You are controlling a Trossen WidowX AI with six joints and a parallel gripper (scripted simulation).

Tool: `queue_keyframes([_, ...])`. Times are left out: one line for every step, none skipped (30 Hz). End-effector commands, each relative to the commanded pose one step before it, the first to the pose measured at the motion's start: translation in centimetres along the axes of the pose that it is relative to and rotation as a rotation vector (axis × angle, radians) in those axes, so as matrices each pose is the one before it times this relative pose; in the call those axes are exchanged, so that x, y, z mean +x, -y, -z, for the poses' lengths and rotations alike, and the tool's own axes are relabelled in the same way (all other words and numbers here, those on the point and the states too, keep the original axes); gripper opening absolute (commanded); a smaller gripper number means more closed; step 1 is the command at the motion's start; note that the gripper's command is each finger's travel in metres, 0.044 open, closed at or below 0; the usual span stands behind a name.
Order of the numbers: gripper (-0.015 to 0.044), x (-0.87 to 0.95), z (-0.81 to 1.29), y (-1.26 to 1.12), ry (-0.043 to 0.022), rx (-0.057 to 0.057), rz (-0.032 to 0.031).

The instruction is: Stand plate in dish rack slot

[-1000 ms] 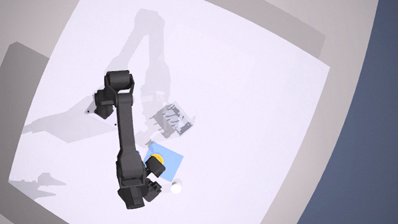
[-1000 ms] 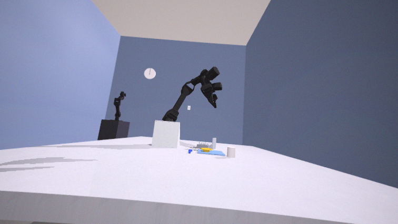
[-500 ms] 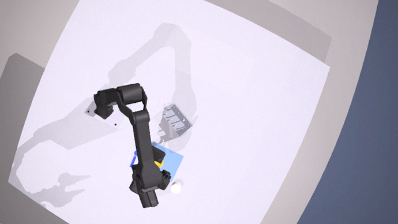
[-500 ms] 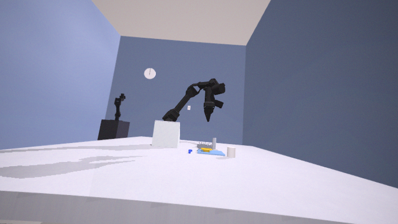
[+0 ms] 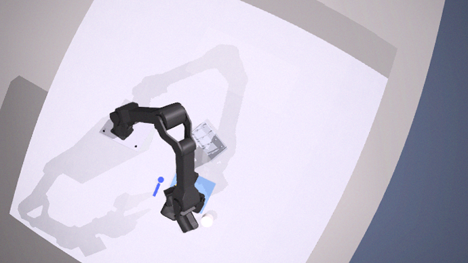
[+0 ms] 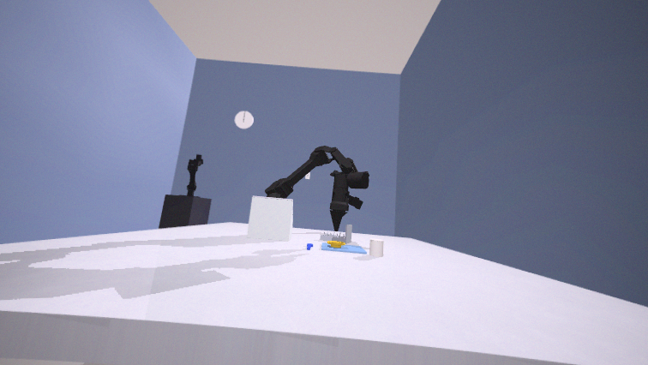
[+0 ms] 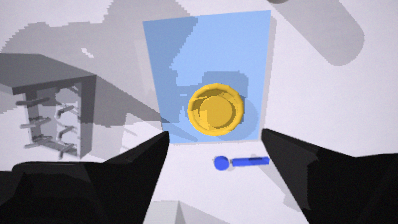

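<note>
A yellow plate [image 7: 216, 109] [image 6: 335, 243] lies flat on a light blue mat [image 7: 210, 45] [image 6: 356, 249] [image 5: 207, 188]. In the top view the arm hides the plate. The grey dish rack [image 7: 55, 115] [image 5: 208, 140] [image 6: 333, 236], with rails and a taller end wall, stands empty on the table beside the mat. My gripper [image 7: 215, 134] [image 6: 336, 224] is open and empty. It points straight down and hangs a short way above the plate, with a finger on either side of the mat's near edge in the wrist view.
A small blue spoon-like piece [image 7: 242, 161] [image 5: 157, 187] [image 6: 309, 246] lies on the table beside the mat. A white cup [image 5: 206, 220] [image 6: 376, 247] stands near a corner of the mat. The arm's base sits on a white box [image 6: 269, 218].
</note>
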State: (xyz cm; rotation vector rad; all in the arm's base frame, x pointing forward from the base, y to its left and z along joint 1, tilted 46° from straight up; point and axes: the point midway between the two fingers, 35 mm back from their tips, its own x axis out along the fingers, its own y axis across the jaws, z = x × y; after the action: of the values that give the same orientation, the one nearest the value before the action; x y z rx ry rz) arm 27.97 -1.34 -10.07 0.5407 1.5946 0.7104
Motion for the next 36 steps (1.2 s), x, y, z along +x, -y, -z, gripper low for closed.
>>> queue_keyframes([0.04, -0.276, -0.319, 0.298, 0.03382, 0.0017, 0.00593])
queue_keyframes([0.04, 0.0, 0.0, 0.0, 0.0, 0.0, 0.0])
queue_keyframes([0.04, 0.028, -0.002, 0.001, 0.00001, 0.0, 0.00002])
queue_keyframes([0.04, 0.083, -0.006, 0.004, 0.00002, 0.0, 0.00005])
queue_keyframes([0.04, 0.138, -0.01, 0.007, 0.00004, 0.0, 0.00008])
queue_keyframes([0.04, 0.166, -0.011, 0.008, 0.00004, 0.0, 0.00008])
queue_keyframes([0.04, 0.166, -0.01, 0.007, 0.00004, 0.0, 0.00007])
queue_keyframes([0.04, 0.166, -0.009, 0.007, 0.00004, 0.0, 0.00006])
queue_keyframes([0.04, 0.166, -0.008, 0.006, 0.00004, 0.0, 0.00005])
queue_keyframes([0.04, 0.165, -0.007, 0.006, 0.00003, 0.0, 0.00005])
queue_keyframes([0.04, 0.165, -0.006, 0.005, 0.00003, 0.0, 0.00004])
queue_keyframes([0.04, 0.165, -0.005, 0.005, 0.00003, 0.0, 0.00003])
queue_keyframes([0.04, 0.165, -0.004, 0.005, 0.00003, 0.0, 0.00001])
queue_keyframes([0.04, 0.164, -0.003, 0.005, 0.00002, 0.0, 0.0])
queue_keyframes([0.04, 0.164, -0.002, 0.004, 0.00002, 0.0, 0.0])
queue_keyframes([0.04, 0.164, -0.001, 0.004, 0.00002, 0.0, -0.00001])
queue_keyframes([0.04, 0.164, 0.0, 0.003, 0.00002, 0.0, -0.00002])
queue_keyframes([0.04, 0.163, 0.001, 0.003, 0.00001, 0.0, -0.00003])
queue_keyframes([0.04, 0.163, 0.001, 0.002, 0.00001, 0.0, -0.00004])
queue_keyframes([0.04, 0.163, 0.002, 0.002, 0.00001, 0.0, -0.00005])
queue_keyframes([0.04, 0.162, 0.003, 0.001, 0.00001, 0.0, -0.00006])
queue_keyframes([0.04, 0.162, 0.004, 0.001, 0.0, 0.0, -0.00007])
queue_keyframes([0.04, 0.162, 0.008, 0.003, 0.0, 0.0, -0.00008])
queue_keyframes([0.04, 0.162, 0.009, 0.003, -0.00001, 0.0, -0.00009])
queue_keyframes([0.04, 0.162, 0.01, 0.003, -0.00001, 0.0, -0.0001])
queue_keyframes([0.04, 0.161, 0.011, 0.002, -0.00001, 0.0, -0.00011])
queue_keyframes([0.04, 0.161, 0.012, 0.002, -0.00002, 0.0, -0.00012])
queue_keyframes([0.04, 0.16, 0.013, 0.001, -0.00002, 0.0, -0.00013])
queue_keyframes([0.04, 0.16, 0.014, 0.001, -0.00002, 0.0, -0.00014])
queue_keyframes([0.04, 0.16, 0.015, 0.001, -0.00003, 0.0, -0.00014])
queue_keyframes([0.04, 0.159, 0.015, 0.0, -0.00003, 0.0, -0.00015])
queue_keyframes([0.04, 0.159, 0.016, 0.0, -0.00003, 0.0, -0.00016])
queue_keyframes([0.04, 0.159, 0.019, 0.001, -0.00004, 0.0, -0.00017])
queue_keyframes([0.04, 0.159, 0.02, 0.0, -0.00004, 0.0, -0.00018])
queue_keyframes([0.04, 0.159, 0.021, 0.0, -0.00004, 0.0, -0.00019])
queue_keyframes([0.04, 0.158, 0.022, 0.0, -0.00005, 0.0, -0.0002])
